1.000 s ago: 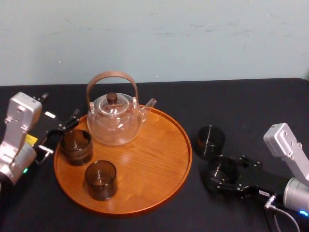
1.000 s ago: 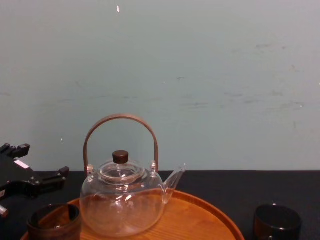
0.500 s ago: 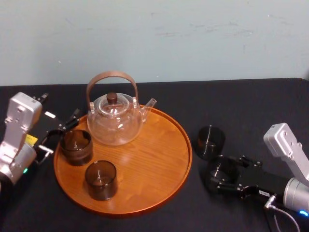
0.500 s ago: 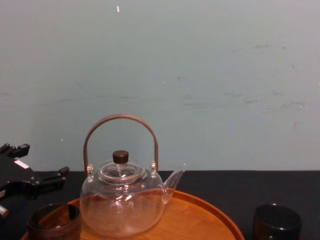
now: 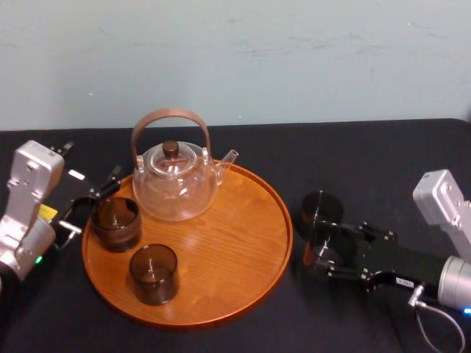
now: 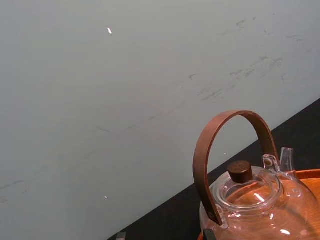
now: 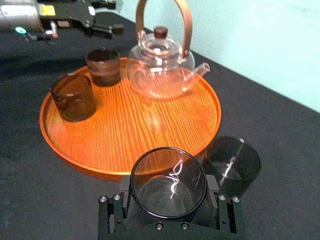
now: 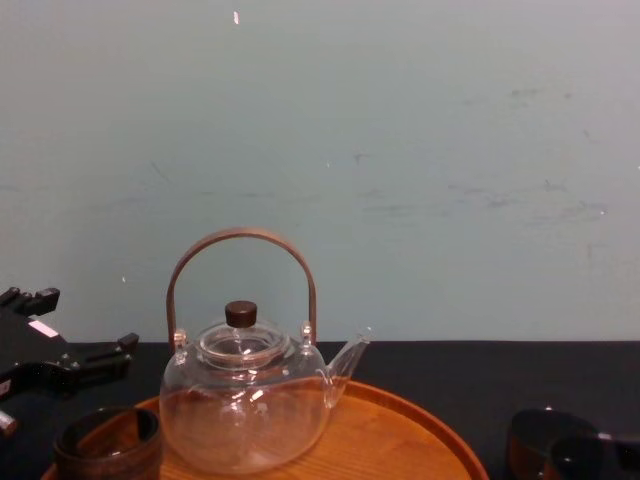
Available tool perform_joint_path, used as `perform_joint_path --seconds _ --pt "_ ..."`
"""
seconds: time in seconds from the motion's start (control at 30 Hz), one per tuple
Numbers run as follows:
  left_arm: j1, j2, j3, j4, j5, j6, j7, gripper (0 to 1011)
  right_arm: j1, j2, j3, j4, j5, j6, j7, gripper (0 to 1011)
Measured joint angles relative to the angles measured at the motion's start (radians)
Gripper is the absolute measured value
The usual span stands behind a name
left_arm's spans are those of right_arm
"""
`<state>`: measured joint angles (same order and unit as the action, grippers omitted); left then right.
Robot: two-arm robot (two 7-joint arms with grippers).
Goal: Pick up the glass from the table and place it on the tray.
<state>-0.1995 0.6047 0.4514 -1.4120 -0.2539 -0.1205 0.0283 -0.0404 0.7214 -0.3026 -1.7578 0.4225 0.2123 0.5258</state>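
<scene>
Just off the right rim of the tray [image 7: 130,135], the right end effector [image 7: 169,196] grasps a glass [image 7: 168,182] whose base is hidden between its fingers, with a second glass [image 7: 233,162] on the bench [image 5: 368,162] beside it, while the left end effector [image 5: 94,200] sits released at the tray's left rim.

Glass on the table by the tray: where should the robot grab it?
Its side wall, from the right, I think. The glass stands upright with the tray rim near its left, and the right gripper, holding a second glass, sits in front. The left gripper is parked at the tray's left.
</scene>
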Motion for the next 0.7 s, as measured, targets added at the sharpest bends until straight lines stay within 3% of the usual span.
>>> perform_joint_path --seconds 0.37,0.7 --pt "0.000 0.000 0.000 0.000 0.000 0.000 0.000 1001 0.052 0.021 -0.035 -0.037 0.020 -0.007 0.023 899" --pt "0.000 0.000 0.000 0.000 0.000 0.000 0.000 1001 0.137 -0.004 -0.110 -0.021 0.007 -0.011 0.044 899"
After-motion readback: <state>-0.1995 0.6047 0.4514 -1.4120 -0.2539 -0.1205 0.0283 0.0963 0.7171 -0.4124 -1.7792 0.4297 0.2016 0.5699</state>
